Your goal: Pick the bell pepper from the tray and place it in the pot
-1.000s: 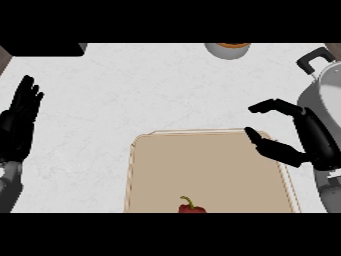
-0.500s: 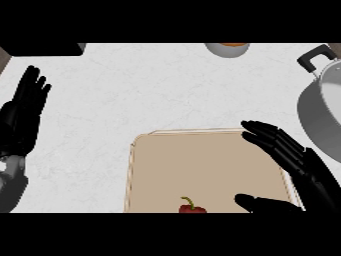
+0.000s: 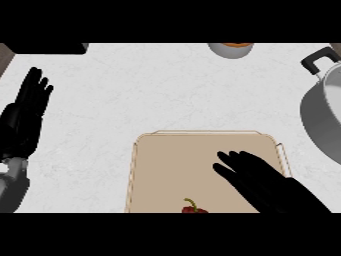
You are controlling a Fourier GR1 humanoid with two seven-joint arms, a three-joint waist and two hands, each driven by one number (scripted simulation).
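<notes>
Reaching over the tray for the bell pepper

Right robot hand (image 3: 265,182), fingers spread apart, hovers above the tray (image 3: 158,155); it should come back and curl round the bell pepper (image 3: 193,209) at the tray's near edge. Pot (image 3: 335,120) waits by the desk's right edge; left robot hand (image 3: 21,117) rests open at left.
</notes>
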